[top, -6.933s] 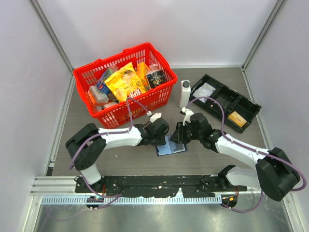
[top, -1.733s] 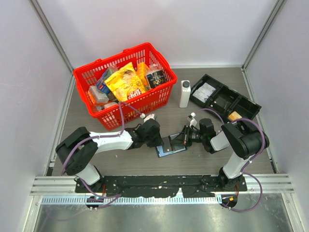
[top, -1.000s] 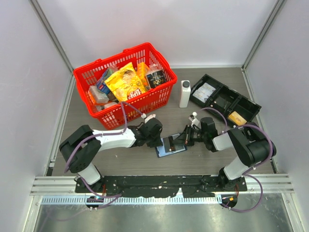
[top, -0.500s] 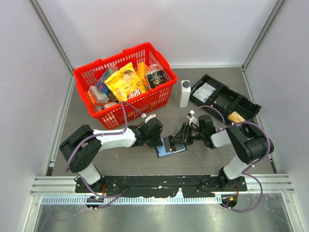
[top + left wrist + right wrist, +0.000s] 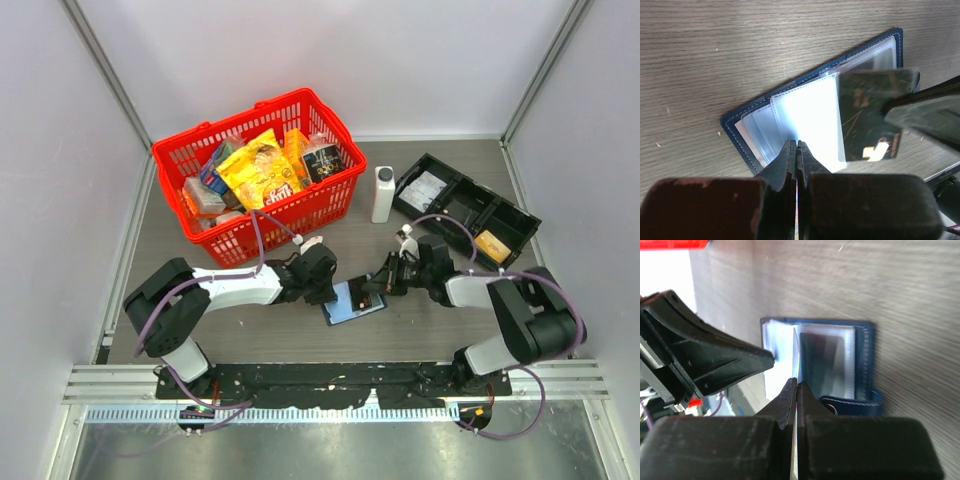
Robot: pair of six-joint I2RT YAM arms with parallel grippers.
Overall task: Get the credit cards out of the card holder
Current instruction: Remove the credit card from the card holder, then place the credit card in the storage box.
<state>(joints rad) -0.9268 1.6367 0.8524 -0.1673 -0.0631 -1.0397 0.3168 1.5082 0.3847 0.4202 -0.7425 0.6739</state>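
Two roles are split over the open card holder [image 5: 352,300] on the table [image 5: 270,335]: the left gripper [image 5: 797,147], tips closed, pins its clear sleeves [image 5: 810,120] flat, apparently so the right gripper [image 5: 796,385], clamped on a dark credit card [image 5: 867,117], can draw it free.

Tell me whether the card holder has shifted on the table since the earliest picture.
No. The card holder keeps the same spot and angle relative to the red basket.

Top view: fixed, high over the near edge of the bench [image 5: 300,345], facing down on all of it. Wrist views look along the left tool [image 5: 797,145] and right tool [image 5: 796,382], close above the bench. All three share the card holder [image 5: 341,308].
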